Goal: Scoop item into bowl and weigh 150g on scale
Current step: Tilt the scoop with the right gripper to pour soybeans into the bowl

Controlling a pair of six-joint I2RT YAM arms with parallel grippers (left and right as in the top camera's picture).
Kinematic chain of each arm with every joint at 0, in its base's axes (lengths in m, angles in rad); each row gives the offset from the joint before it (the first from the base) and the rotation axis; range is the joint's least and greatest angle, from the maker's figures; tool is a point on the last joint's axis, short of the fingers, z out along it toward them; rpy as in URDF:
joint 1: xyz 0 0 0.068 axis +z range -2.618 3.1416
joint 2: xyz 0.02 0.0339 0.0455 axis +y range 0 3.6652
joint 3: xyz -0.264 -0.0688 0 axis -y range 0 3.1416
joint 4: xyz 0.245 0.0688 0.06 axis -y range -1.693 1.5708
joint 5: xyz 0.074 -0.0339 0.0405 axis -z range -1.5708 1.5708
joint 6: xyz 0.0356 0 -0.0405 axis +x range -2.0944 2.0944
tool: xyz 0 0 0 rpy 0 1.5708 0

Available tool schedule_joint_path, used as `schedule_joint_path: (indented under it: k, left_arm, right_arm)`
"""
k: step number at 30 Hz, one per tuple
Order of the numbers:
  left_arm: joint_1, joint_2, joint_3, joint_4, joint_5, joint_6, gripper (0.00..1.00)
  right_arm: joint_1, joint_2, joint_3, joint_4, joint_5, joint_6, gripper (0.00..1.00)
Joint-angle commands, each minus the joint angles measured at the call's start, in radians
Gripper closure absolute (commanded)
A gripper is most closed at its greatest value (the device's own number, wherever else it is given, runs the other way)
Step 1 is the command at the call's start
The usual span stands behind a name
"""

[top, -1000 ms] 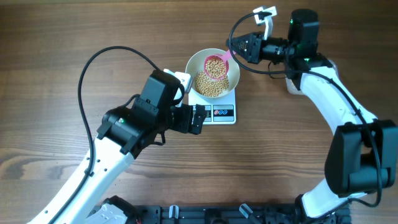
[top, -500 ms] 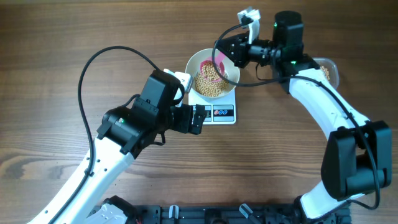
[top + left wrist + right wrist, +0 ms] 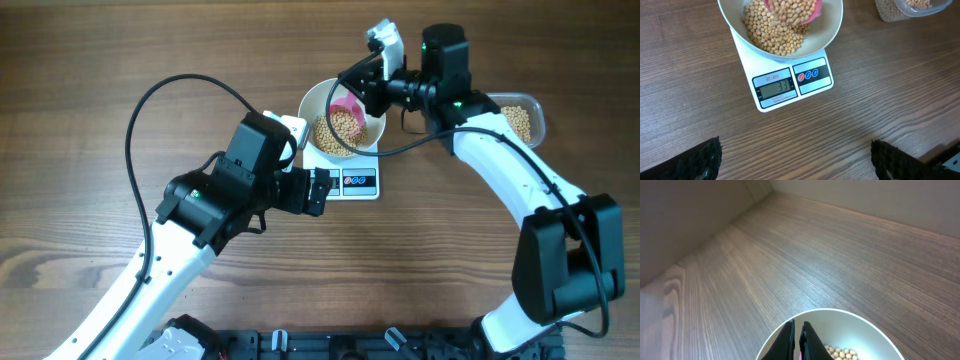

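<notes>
Right gripper [image 3: 362, 92] swung left over bowl [image 3: 311, 103], clamped, seemingly on pink scoop [image 3: 347, 104], tipping beans [image 3: 340, 132]; left gripper [image 3: 322, 191] wide open.

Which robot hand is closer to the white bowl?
Right. The right gripper hangs over the rim of the bowl, holding the pink scoop above the beans. The left gripper sits open by the scale, off the bowl.
</notes>
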Motion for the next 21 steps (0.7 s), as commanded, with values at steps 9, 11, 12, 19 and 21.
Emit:
schedule_joint_path:
  k: [9,11,12,19,21]
  left_arm:
    - [-0.005,-0.001,-0.004,0.000,-0.010,0.021,0.00]
    - [-0.005,-0.001,-0.004,0.000,-0.010,0.021,0.00]
    - [-0.005,-0.001,-0.004,0.000,-0.010,0.021,0.00]
    - [-0.005,-0.001,-0.004,0.000,-0.010,0.021,0.00]
    - [-0.005,-0.001,-0.004,0.000,-0.010,0.021,0.00]
  right_arm:
    - [0.034,-0.026,0.001,-0.050,0.188,-0.108,0.96]
    - [0.034,-0.026,0.001,-0.080,0.197,-0.126,0.96]
    - [0.034,-0.026,0.001,-0.099,0.197,-0.131,0.96]
    - [0.034,-0.026,0.001,-0.217,0.197,-0.147,0.96]
    - [0.034,-0.026,0.001,-0.233,0.208,-0.147,0.96]
